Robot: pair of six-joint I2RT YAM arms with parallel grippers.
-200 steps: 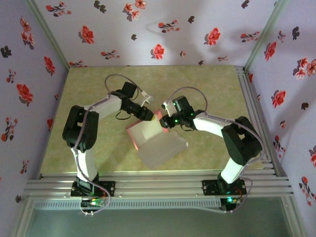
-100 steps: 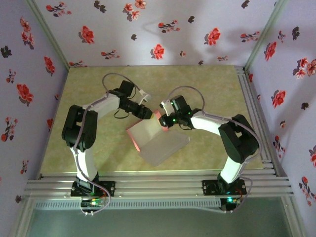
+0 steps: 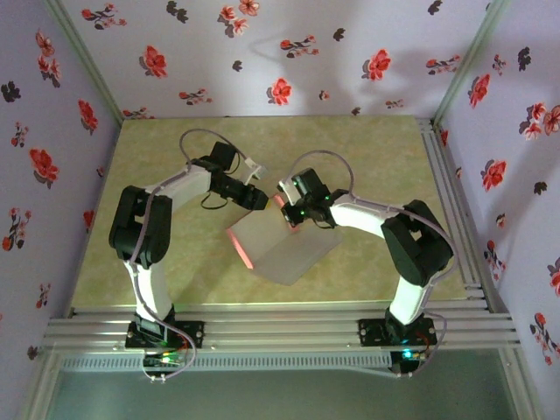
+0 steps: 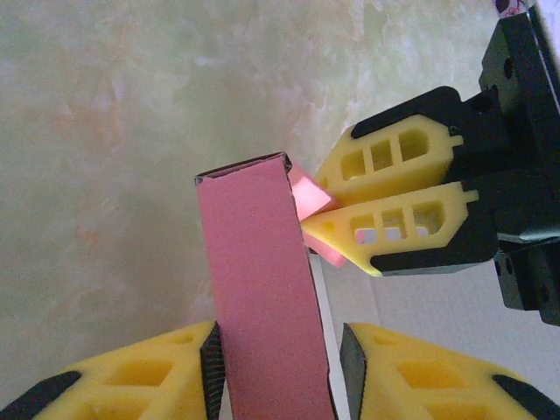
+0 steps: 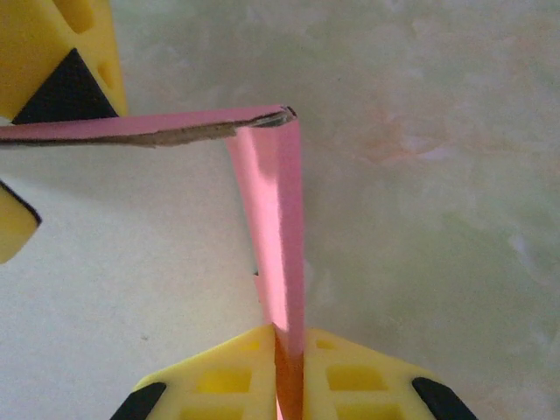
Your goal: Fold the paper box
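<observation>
Plainly, the thin card paper box [image 3: 284, 249], pale grey-white on one face and salmon pink on the other, lies half-formed at the middle of the mottled yellow-green table [image 3: 376, 166]. In the top view its flat grey panel spreads toward 5 o'clock, and a pink wall is raised along its 9 o'clock side.

Both arms meet at the box's 12 o'clock corner. The left gripper [image 4: 278, 339] has its yellow jaws apart, straddling the upright pink wall. Its 9 o'clock pad touches the card and the other stands just clear. This looks like a brace rather than a grip, probably to hold the wall upright while the corner is worked.

The right gripper [image 5: 289, 341] is pinched tight on the narrow pink end flap. In its wrist view the flap runs from the jaws up to the corner at 12 o'clock. Holding the flap near its free edge likely gives leverage to swing it about its crease and turn it across the box's end.
</observation>
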